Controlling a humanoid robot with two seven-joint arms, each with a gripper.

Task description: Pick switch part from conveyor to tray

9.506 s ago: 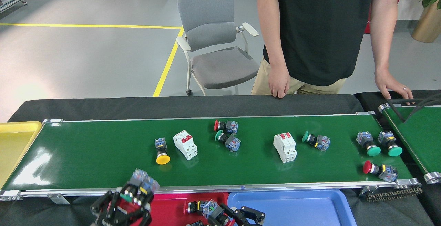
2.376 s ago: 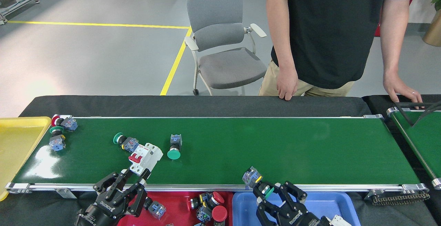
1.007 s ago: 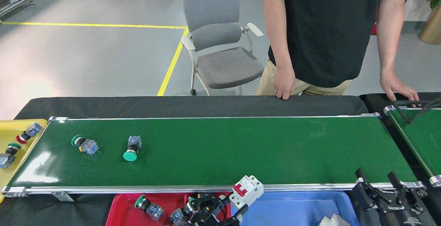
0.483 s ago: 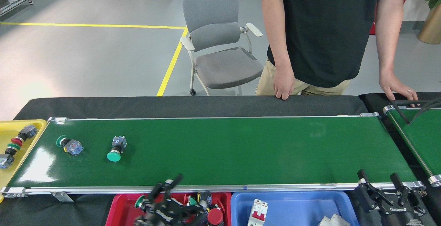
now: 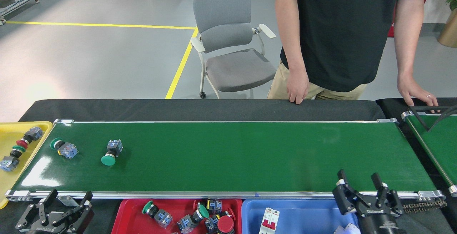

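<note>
Left tool [image 5: 60,205] open and empty, so drop it onto the green-cap switch [image 5: 111,151] at the left end of the conveyor [image 5: 228,155], gripping across its body; right tool [image 5: 364,191] also open.

Two green-capped switch parts [image 5: 64,148] [image 5: 111,152] lie on sides – left end of glossy green conveyor [image 5: 228,155], apart.

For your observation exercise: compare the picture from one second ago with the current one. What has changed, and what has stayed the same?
The white circuit breaker with red levers still lies in the blue plastic tray; the left hand has swung left, empty. Two green-capped push-button switches have drifted left on the glossy dark-green conveyor. The right hand stays open; the person remains standing behind.
</note>
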